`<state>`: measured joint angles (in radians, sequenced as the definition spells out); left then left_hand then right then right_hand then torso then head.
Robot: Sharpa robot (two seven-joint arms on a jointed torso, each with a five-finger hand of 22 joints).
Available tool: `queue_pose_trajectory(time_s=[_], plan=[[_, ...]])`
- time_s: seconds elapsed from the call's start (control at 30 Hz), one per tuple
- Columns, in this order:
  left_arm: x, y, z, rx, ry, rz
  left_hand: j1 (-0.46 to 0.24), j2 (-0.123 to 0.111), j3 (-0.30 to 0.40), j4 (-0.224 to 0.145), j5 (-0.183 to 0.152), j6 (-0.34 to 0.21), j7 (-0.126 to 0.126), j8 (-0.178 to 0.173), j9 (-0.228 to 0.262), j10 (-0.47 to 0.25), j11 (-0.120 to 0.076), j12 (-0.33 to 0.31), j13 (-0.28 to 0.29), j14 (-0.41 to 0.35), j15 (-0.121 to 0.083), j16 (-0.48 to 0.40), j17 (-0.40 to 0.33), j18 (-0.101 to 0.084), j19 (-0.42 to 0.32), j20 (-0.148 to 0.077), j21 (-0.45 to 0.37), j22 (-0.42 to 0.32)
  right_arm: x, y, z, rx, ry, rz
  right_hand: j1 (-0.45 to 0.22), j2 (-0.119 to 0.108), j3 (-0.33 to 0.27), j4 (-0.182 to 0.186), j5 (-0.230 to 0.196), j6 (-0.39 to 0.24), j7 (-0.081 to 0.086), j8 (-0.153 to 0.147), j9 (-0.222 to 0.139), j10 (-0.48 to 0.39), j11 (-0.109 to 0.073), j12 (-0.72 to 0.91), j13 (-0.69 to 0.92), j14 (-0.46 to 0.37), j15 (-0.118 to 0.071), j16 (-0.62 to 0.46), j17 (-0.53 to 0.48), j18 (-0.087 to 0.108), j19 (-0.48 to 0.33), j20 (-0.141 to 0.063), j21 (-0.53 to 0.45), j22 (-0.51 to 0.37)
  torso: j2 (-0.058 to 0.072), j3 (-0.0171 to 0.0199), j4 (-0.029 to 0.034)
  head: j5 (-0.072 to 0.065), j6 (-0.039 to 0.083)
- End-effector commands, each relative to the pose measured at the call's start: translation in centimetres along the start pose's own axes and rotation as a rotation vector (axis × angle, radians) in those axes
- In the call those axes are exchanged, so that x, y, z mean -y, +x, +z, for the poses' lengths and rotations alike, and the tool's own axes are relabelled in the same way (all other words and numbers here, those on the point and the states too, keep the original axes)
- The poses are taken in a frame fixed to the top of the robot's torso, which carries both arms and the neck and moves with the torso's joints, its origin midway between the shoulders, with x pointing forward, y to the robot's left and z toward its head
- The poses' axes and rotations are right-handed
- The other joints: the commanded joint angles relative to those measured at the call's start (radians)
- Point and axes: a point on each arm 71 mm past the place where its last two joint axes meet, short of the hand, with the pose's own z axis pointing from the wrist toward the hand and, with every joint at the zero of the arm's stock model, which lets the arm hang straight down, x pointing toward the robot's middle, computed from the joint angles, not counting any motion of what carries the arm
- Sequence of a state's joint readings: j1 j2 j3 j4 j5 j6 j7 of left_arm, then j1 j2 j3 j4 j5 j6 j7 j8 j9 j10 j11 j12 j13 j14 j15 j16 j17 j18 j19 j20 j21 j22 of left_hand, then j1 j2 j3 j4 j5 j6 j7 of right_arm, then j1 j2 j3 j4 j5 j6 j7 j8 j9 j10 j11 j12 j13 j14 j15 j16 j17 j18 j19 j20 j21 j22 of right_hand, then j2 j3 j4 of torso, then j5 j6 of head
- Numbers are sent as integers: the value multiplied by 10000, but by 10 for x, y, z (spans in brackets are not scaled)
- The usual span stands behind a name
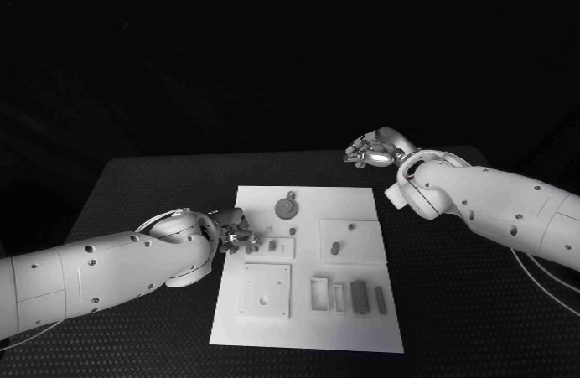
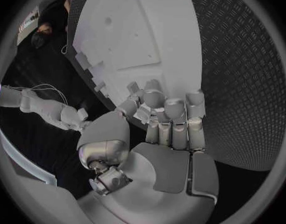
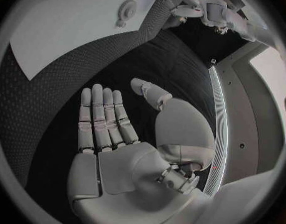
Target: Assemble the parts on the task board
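The board (image 1: 308, 265) lies mid-table with grey parts (image 1: 358, 294) on it. The left hand (image 1: 233, 235) sits at its left edge, fingers curled on a small part (image 1: 253, 245), apparently pinched; seat it squarely, with light pressure. The right hand (image 1: 372, 151) hangs well beyond the board, flat and empty.

The left hand (image 2: 165, 129) curled its fingers at the task board's (image 2: 137, 30) edge; whether they held anything was unclear.

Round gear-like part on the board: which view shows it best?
Head view: the round part lies unobstructed on the task board. The right wrist view shows it small at the rim; in the left wrist view I cannot pick it out.
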<state>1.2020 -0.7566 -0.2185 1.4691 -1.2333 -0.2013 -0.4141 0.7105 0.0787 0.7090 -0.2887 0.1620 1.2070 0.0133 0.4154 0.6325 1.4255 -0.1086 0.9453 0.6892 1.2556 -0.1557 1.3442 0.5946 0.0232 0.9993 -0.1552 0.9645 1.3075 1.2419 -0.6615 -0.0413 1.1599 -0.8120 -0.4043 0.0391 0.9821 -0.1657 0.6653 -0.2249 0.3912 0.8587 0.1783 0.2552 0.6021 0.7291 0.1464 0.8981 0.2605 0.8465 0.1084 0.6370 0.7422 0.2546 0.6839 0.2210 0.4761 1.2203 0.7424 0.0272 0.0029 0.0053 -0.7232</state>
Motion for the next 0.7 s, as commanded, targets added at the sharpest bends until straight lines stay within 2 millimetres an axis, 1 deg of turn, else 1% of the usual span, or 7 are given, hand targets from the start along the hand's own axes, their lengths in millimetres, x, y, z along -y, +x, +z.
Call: queue_pose_trajectory(time_s=[0.03, 0.13, 0.33, 0.63, 0.7], plan=[[0, 1, 0, 240, -49, 121, 107, 21, 81, -2, 56, 307, -257, 68, 34, -54, -123, 93, 37, 174, -465, 73, 12, 148, 60, -1173, 73, 233, 0, 0, 0, -80, -94, -70, 15, 12, -3, -25, 36, -69, -15, 5, -16, -52, 16, 36, -15, -67, 1, -42, -15, 71, 76, 10, -43, 18, 0, -6, -8, 1, -6], [0, 1, -1, 294, -26, 91, 87, 29, 88, 0, 93, 329, -279, 126, 70, -56, -145, 194, 77, 196, -494, 154, 18, 161, 85, -1188, 139, 232, 0, 0, 0, -75, -95, -70, 15, 12, -3, -24, 36, -69, -15, 5, -16, -52, 16, 36, -16, -67, 1, -42, -15, 72, 77, 10, -45, 19, 0, -7, -10, 5, 1], [0, 0, -1, 424, 23, 24, 75, 17, 92, 2, 100, 315, -281, 141, 81, -74, -148, 224, 86, 188, -505, 174, 12, 167, 90, -1193, 165, 229, 0, 0, 0, -75, -90, -72, 15, 12, -2, -22, 38, -69, -15, 6, -16, -52, 16, 37, -18, -67, 1, -42, -16, 72, 79, 10, -49, 23, 1, -15, -2, -10, 3], [1, -1, -2, 577, 90, 39, 100, 11, 123, 11, 81, 291, -284, 151, 92, -102, -154, 243, 87, 176, -518, 184, -2, 178, 96, -1201, 189, 224, 0, 0, 0, -77, -89, -73, 4, 14, -6, -14, 38, -69, -14, 6, -16, -52, 16, 38, -19, -66, 2, -42, -16, 71, 81, 12, -52, 26, -1, -15, -6, -14, -3], [1, 0, -2, 565, 95, 54, 113, 27, 140, 25, -24, 245, -282, 140, 96, -118, -155, 252, 80, 171, -528, 194, -14, 184, 103, -1203, 207, 220, 0, 0, 0, -74, -89, -73, -1, 15, -7, -8, 38, -68, -14, 6, -16, -52, 17, 39, -20, -66, 2, -42, -16, 70, 82, 13, -53, 27, -1, -14, -7, -14, -2]])
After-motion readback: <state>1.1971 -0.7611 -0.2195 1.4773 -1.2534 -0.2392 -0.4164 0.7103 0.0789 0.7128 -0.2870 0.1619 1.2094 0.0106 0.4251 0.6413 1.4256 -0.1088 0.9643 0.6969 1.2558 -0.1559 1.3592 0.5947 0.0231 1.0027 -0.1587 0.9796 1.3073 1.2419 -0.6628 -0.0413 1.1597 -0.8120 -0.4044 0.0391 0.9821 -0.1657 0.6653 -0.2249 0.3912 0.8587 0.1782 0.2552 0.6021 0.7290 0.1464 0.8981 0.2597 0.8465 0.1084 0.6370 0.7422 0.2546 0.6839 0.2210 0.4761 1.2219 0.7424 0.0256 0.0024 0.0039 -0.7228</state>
